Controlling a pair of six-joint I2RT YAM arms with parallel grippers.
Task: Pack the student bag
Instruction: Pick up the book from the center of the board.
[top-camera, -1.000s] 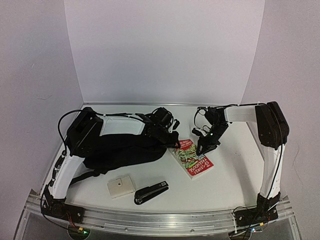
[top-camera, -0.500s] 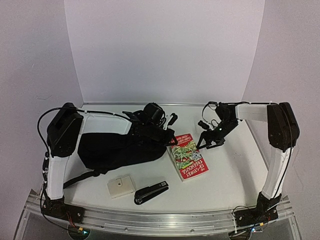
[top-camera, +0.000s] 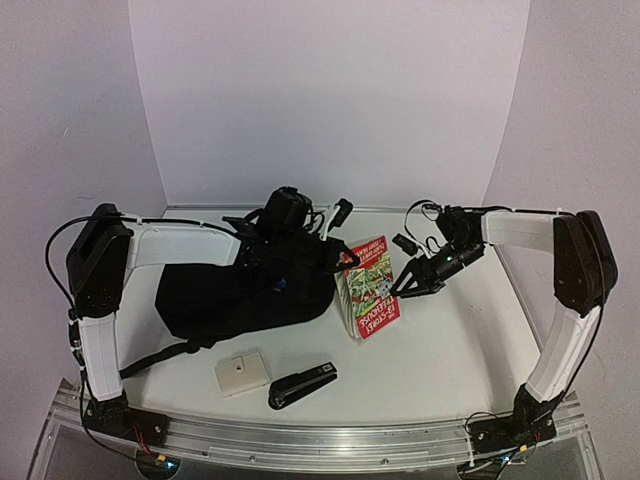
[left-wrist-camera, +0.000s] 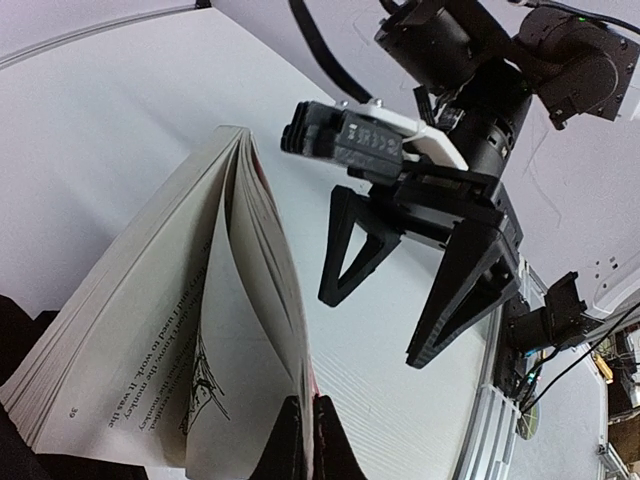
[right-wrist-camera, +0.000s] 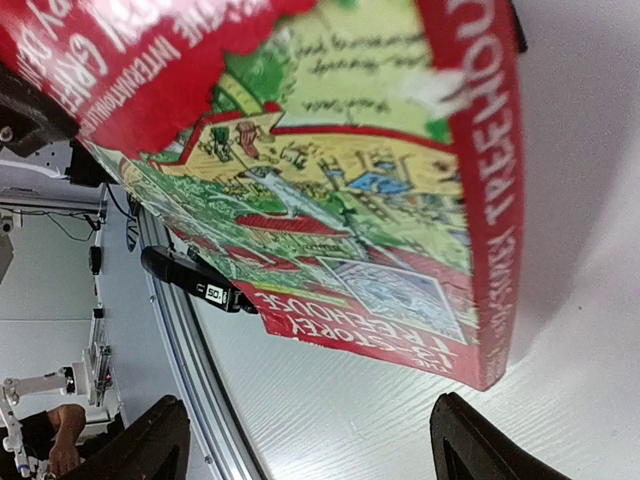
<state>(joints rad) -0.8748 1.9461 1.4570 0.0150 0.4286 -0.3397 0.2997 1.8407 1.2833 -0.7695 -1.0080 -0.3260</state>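
The student bag (top-camera: 240, 295) lies as a black heap on the left half of the table. A book (top-camera: 368, 298) with a red and green cover stands tilted up beside the bag's right edge. My left gripper (top-camera: 343, 262) is shut on the book's cover at its upper edge. In the left wrist view its fingers (left-wrist-camera: 292, 445) pinch the cover, and the book's pages (left-wrist-camera: 150, 340) fan open to the left. My right gripper (top-camera: 405, 283) stands open just right of the book, holding nothing. The right wrist view looks at the book's cover (right-wrist-camera: 330, 180) from below, with the right gripper (right-wrist-camera: 310, 450) apart from it.
A black stapler (top-camera: 302, 384) and a small white box (top-camera: 242, 373) lie near the front edge, ahead of the bag. A metal rail (top-camera: 320, 440) runs along the table's near edge. White walls close off the back and sides.
The left gripper has shut on the book's cover and lifted that edge, tipping the book up toward the bag. The right gripper has opened and let go of the book.
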